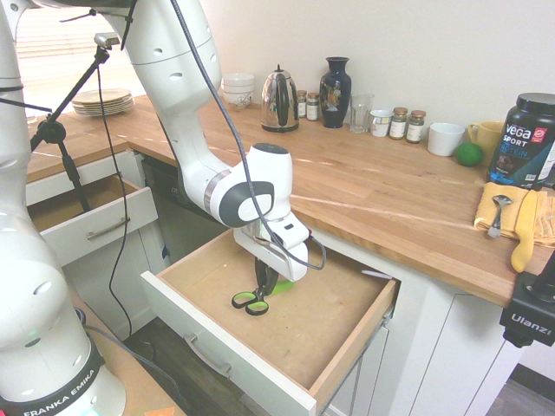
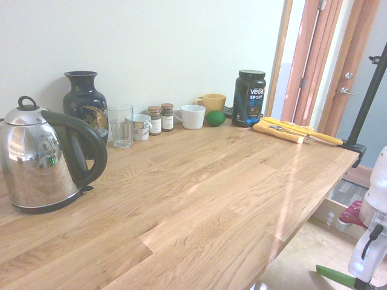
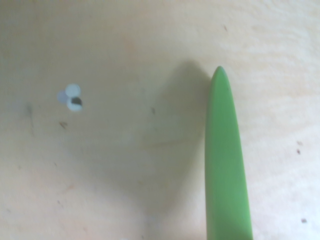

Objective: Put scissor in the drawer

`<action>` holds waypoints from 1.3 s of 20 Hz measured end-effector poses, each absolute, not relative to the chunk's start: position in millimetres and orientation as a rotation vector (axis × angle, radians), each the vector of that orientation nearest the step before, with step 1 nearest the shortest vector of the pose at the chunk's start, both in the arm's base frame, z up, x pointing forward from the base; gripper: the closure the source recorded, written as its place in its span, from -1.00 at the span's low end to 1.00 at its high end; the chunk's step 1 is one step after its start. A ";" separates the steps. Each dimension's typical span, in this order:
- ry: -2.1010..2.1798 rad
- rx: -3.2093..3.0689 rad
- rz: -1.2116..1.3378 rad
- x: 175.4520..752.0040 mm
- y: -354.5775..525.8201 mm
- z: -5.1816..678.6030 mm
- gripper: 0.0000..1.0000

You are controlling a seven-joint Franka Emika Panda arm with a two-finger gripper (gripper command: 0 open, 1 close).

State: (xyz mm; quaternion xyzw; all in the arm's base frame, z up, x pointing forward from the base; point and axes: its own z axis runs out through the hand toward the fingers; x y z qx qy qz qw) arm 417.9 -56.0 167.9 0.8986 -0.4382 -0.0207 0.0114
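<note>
**Lowering the scissors into the big drawer, almost done**

Looking at where things stand: the gripper points straight down inside the big open drawer, fingers pinched together on the scissors. The green and black handle loops hang lowest, right at the bare wooden bottom or just above it. I honestly can't tell from the first outside camera whether they're touching the wood yet. A bit of bright green pokes out beside the fingers too, and the wrist camera shows a long green tapered piece over the pale wood, which I'd guess is the blade cover.

So my read on progress: the drawer is already pulled wide open and the scissors are inside its outline, held low. What's left is basically letting go and pulling the arm up clear. Nothing in the task says to shut the drawer, so that may be it.

Readable text, for the label nerds:
- the dark tub at the far end of the counter says "VEGA SPORT"
- the arm's base reads "FRANKA EMIKA"
- a black mount at the edge of the shot says "Ulanzi"

The spice jars by the wall have labels but they're way too small to read. The smaller drawer further along is also open, not the one in play.
</note>
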 end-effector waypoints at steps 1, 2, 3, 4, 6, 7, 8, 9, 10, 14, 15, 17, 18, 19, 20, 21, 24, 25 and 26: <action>-1.366 2.803 -0.063 419.7 -55.7 167.3 1.00; -1.367 2.802 -0.063 421.6 -55.7 166.5 1.00; -1.368 2.802 -0.064 423.3 -55.5 165.3 1.00; -1.369 2.800 -0.065 425.2 -55.4 163.8 1.00; -1.368 2.800 -0.066 429.5 -54.9 161.1 1.00; -1.365 2.801 -0.065 432.1 -54.2 160.0 1.00; -1.360 2.803 -0.065 434.3 -53.2 158.8 1.00; -1.356 2.804 -0.065 436.2 -52.1 157.6 1.00; -1.352 2.805 -0.067 437.8 -50.8 156.2 1.00; -1.348 2.806 -0.067 443.9 -47.9 152.8 1.00; -1.352 2.806 -0.066 445.1 -47.1 152.6 1.00; -1.354 2.807 -0.066 446.8 -45.9 152.5 -1.00; -1.354 2.808 -0.066 448.0 -45.3 152.8 -1.00; -1.354 2.808 -0.065 449.0 -45.1 153.2 -1.00; -1.354 2.808 -0.065 450.0 -45.0 153.6 -1.00; -1.354 2.808 -0.064 450.7 -45.0 153.9 -1.00; -1.356 2.807 -0.064 452.0 -45.4 154.7 -1.00; -1.357 2.806 -0.065 452.2 -45.5 154.7 -1.00; -1.358 2.806 -0.065 452.4 -45.8 154.9 -1.00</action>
